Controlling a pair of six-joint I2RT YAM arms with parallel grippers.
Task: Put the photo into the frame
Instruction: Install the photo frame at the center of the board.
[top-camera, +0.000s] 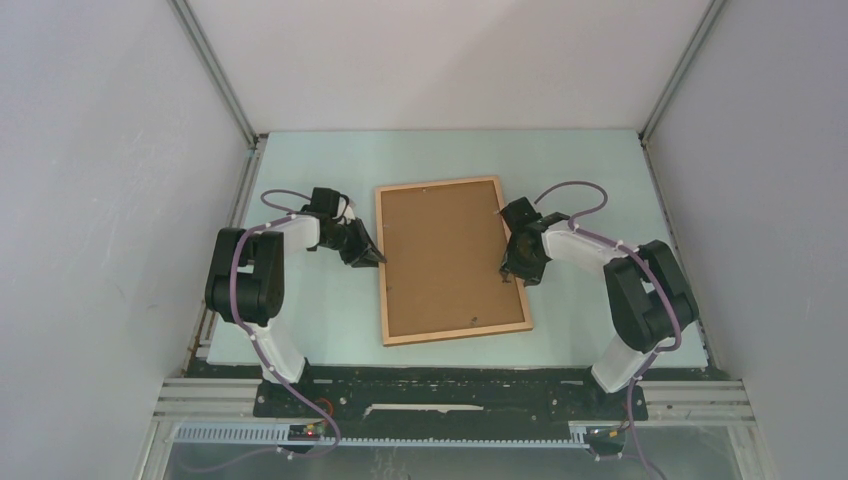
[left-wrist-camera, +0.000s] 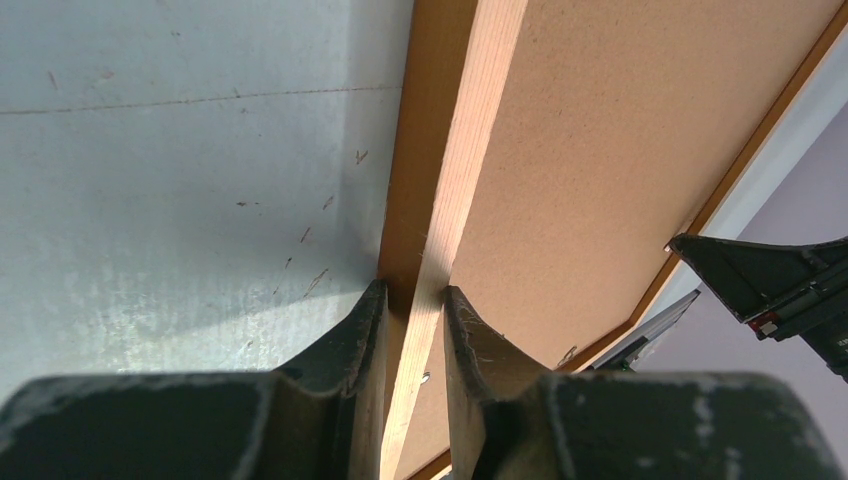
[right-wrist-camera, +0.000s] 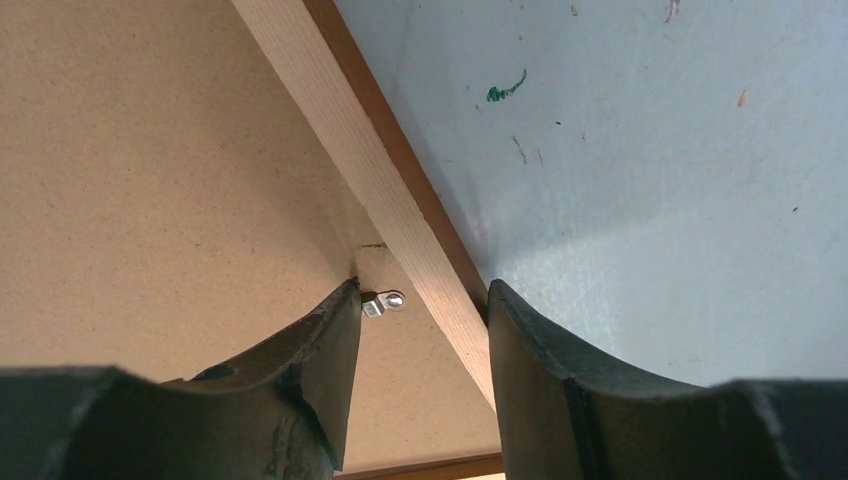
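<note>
**Frame (top-camera: 452, 260), back panel up, on the table (top-camera: 320, 170); long axis 12–6.**
Left fingers (left-wrist-camera: 345, 350) clamp its 9 o'clock rail; right fingers (right-wrist-camera: 535, 360) straddle the 3 o'clock rail, apart, beside a metal clip (right-wrist-camera: 385, 301). Photo unseen.

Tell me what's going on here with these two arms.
Both arms are working on the frame, which lies back-up on the table. The left tool is clamped on its left rail. The right tool straddles the right rail beside a small metal clip, jaws not closed on it. The photo itself isn't in view.
</note>
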